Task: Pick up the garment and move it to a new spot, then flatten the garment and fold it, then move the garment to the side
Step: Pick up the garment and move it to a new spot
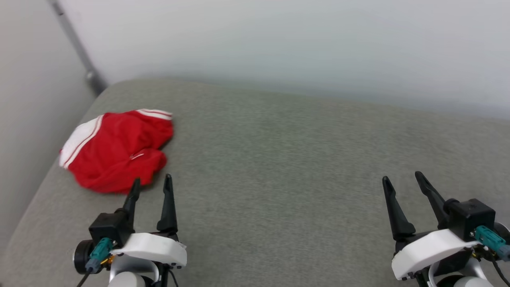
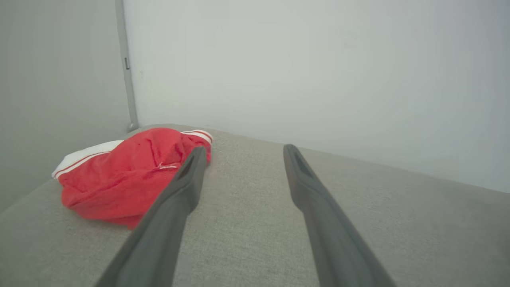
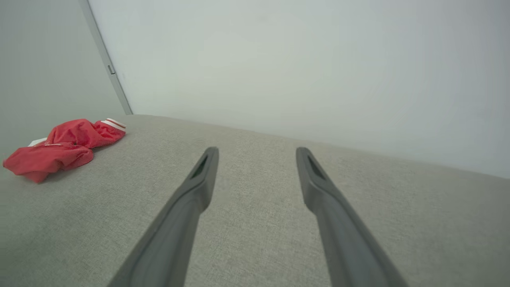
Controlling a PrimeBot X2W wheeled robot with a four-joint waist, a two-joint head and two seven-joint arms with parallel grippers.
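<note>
**A:** Head view first. Where is the garment?

**B:** The garment (image 1: 115,151) lies crumpled in a heap near the far left corner of the grey fabric surface (image 1: 279,159). It is mostly red, with a white striped panel on its left and striped trim at its top.

**A:** And the arms?

**B:** The left end effector (image 1: 152,179) is at the lower left, released, with its fingers spread. Its tips are just beside the heap's near edge, but they do not touch it. The right end effector (image 1: 402,177) is at the lower right, equally spread and empty, well apart from the garment.

**A:** Left wrist view?

**B:** The left end effector (image 2: 244,149) has bare grey fabric between its two fingers. The garment (image 2: 127,175) sits to their left, and one finger overlaps the red cloth in this picture.

**A:** Right wrist view?

**B:** The right end effector (image 3: 257,149) is released above bare grey fabric. The garment (image 3: 63,147) lies far off at the left edge, below the pale wall (image 3: 279,59).
</note>
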